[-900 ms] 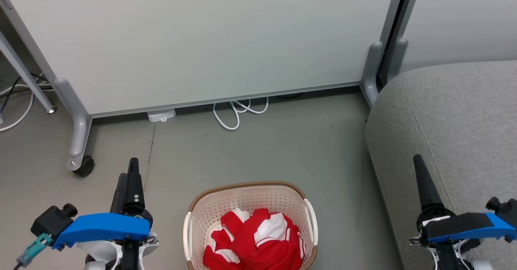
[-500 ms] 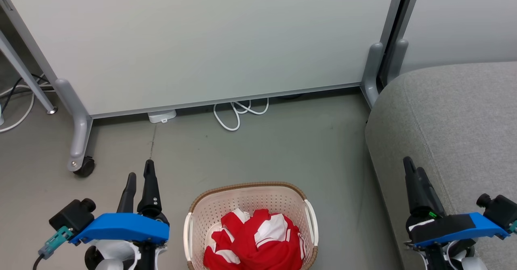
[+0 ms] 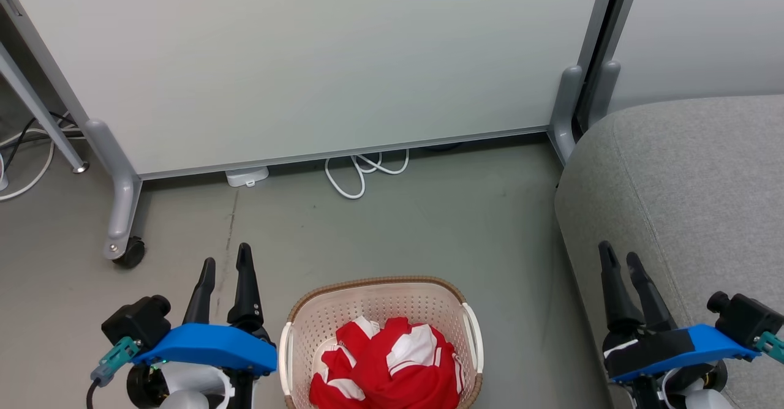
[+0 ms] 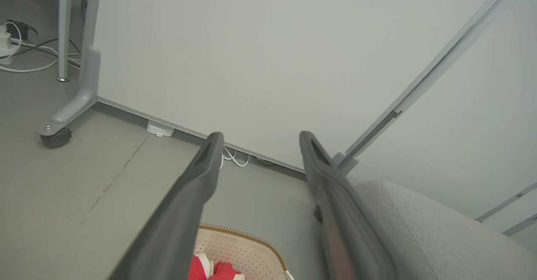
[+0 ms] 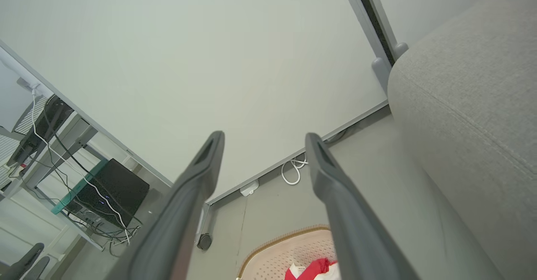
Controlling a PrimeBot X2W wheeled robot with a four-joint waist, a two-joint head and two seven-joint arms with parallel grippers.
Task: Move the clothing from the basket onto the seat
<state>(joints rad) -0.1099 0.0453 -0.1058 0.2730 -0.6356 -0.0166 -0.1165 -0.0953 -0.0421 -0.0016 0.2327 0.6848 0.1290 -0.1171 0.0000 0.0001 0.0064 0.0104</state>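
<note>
The red and white clothing lies bunched in the cream basket, which stands on the floor at the bottom middle of the head view. The grey seat fills the right side. My left gripper is open just left of the basket, above the floor, holding nothing. My right gripper is open over the seat's front edge, right of the basket, also with nothing in it. In the left wrist view my left gripper frames the basket with a corner of clothing. The right wrist view shows the basket low between my right gripper's fingers.
A white partition on grey castor legs stands behind the basket, with a white cable loop and a small white box at its foot. A desk with cables stands to the far left.
Both arms have moved inward toward the basket and turned, so the two fingers of each gripper now show apart. The basket and clothing have not moved.
</note>
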